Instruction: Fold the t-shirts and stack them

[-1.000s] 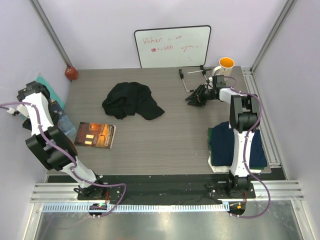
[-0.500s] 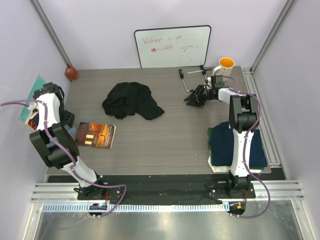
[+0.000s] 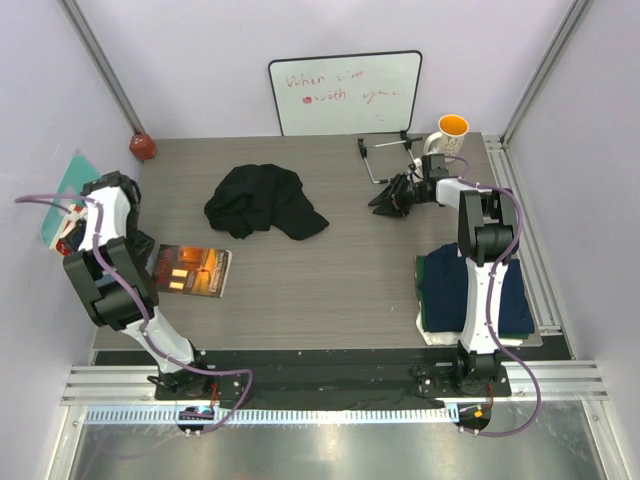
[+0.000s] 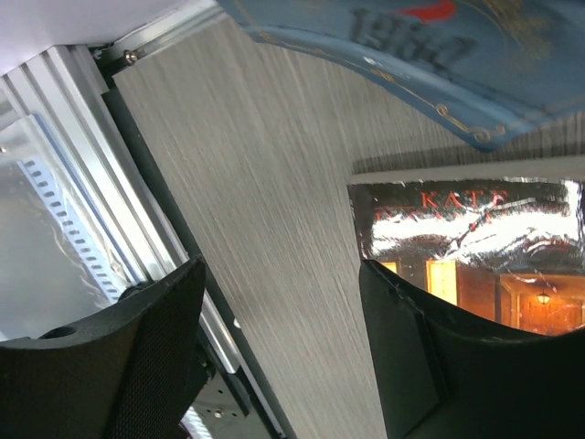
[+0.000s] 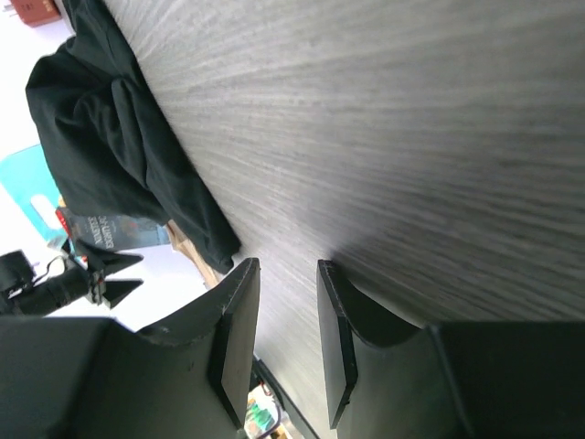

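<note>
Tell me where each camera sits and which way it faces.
Top external: above, behind the bases, looking down at the table; both arms show.
Left wrist: left arm, facing down at the orange book; open jaws show.
Right wrist: right arm, looking across the table at the black t-shirt; open jaws show.
Shared: top view also shows book and t-shirt.

We find the crumpled t-shirt [image 3: 262, 200] mid-table [image 3: 330, 270], a book [image 3: 191, 270] to its front-left, folded t-shirts [image 3: 470, 295] stacked front-right, and a whiteboard [image 3: 345, 92] behind.
</note>
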